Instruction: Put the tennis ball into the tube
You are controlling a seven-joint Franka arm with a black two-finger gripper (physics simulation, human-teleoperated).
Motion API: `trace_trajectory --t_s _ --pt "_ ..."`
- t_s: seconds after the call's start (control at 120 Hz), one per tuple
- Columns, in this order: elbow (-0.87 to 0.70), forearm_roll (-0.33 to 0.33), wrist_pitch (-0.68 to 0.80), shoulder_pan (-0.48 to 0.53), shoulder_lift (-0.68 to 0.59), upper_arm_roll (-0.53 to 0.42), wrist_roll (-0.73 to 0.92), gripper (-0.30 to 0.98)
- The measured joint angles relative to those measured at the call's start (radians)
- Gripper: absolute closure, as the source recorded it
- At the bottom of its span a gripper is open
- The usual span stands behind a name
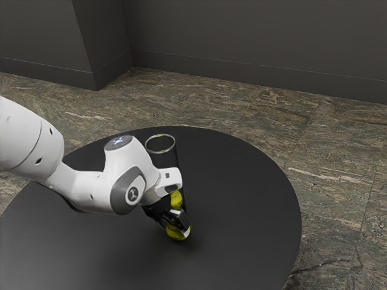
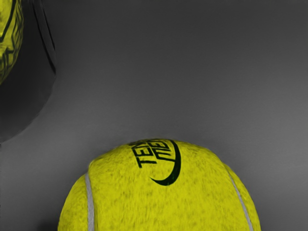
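Exterior view, left to right: white arm (image 1: 91,187); clear tube (image 1: 163,161) upright on round black table (image 1: 254,199), yellow ball (image 1: 176,198) inside; gripper (image 1: 173,223) low at tennis ball (image 1: 179,234), can't tell if apart, together or clamped. Tennis ball outside tube, near it, under the hand.

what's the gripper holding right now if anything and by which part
That can't be told: the gripper is down at the ball, but any hold is hidden.
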Motion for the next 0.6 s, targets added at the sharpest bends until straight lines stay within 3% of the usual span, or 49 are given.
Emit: trace_trajectory --t_s 0.308,0.475,0.6 --pt "0.001 -0.019 0.036 -0.008 0.003 0.0 -0.031 0.3" --pt "0.001 -0.017 0.036 -0.009 0.02 0.001 -0.045 0.34" --pt "-0.002 -0.015 0.036 -0.008 -0.065 -0.031 -0.052 0.37"
